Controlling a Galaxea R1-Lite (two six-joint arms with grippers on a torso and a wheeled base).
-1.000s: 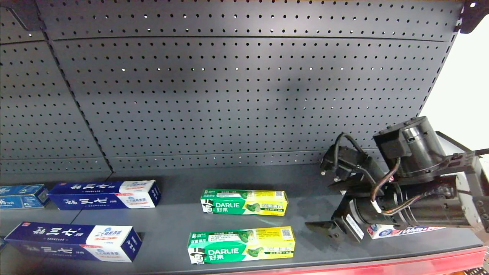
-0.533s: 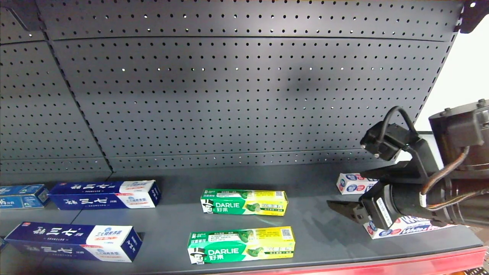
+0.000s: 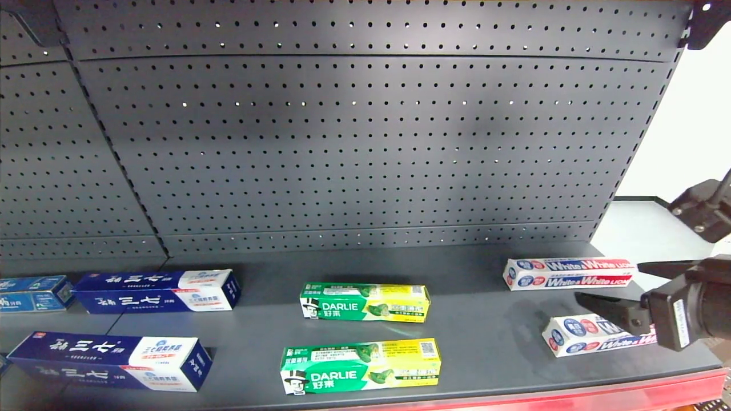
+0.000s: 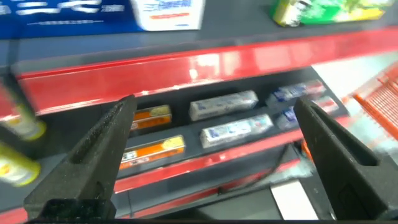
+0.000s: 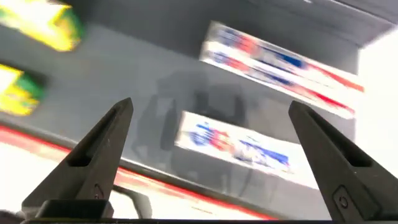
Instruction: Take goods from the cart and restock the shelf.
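The right gripper hangs wide open and empty at 3 o'clock of the shelf, over the front white toothpaste box, which lies flat, label up for display. The left gripper, likewise spread and empty, faces lower shelves.

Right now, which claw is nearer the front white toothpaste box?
Right. The right claw hovers over the front white box; the left claw faces the shelf's red edge, farther left.
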